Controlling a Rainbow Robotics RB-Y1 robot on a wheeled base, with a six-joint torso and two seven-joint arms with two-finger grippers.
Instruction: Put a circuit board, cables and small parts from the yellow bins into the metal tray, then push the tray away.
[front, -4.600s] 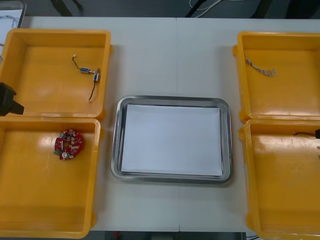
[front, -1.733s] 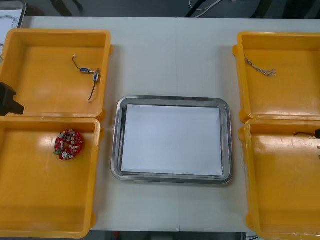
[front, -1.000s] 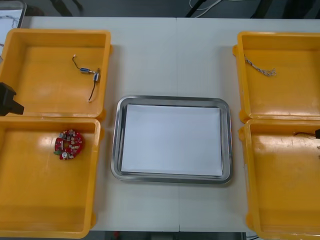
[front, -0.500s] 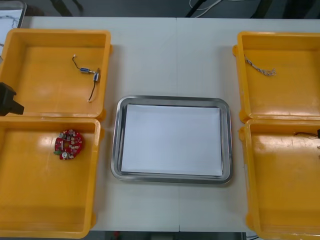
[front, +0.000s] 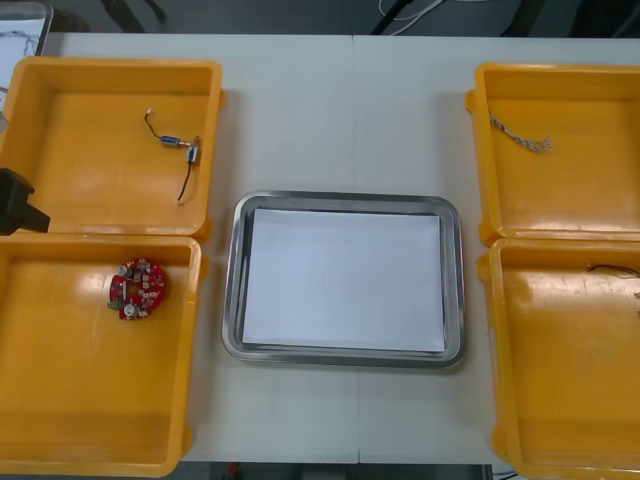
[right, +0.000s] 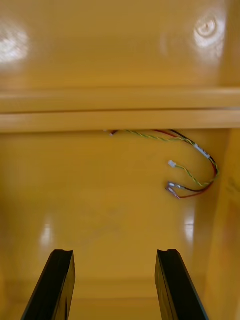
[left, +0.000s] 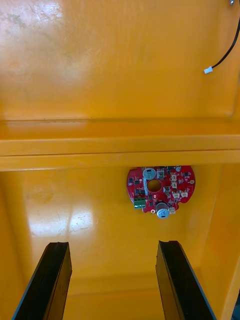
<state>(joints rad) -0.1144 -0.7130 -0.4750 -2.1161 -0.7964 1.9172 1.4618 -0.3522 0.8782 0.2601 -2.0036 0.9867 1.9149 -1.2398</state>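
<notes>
Little had shifted across the table; only the dark tip at the front view's right edge, well out past the metal tray, had slipped from sight, while the left arm's black block kept its place far to the tray's left. Lined white and bare of parts, the tray suggested the task stood at its first pick.

At the tray's near left, the left gripper hung over a yellow bin, black fingers wide apart with nothing between them; the round red circuit board lay flat on the bin floor just ahead of the fingertips, a little off their midline. At the tray's near right, the right gripper hovered over another bin, equally spread and empty; a thin red and yellow cable lay in a loose loop ahead of it, close to the bin wall.

Next, the left gripper probably needed to advance, centre and descend until its fingers straddled the board; that board looked like a rigid thin disc studded with small components, lying on glossy plastic, so only its edges offered purchase. Farther from the tray, a limp twisted blue and white cable lay in the far right bin; a small metal part on a black cable lay in the far left one.
</notes>
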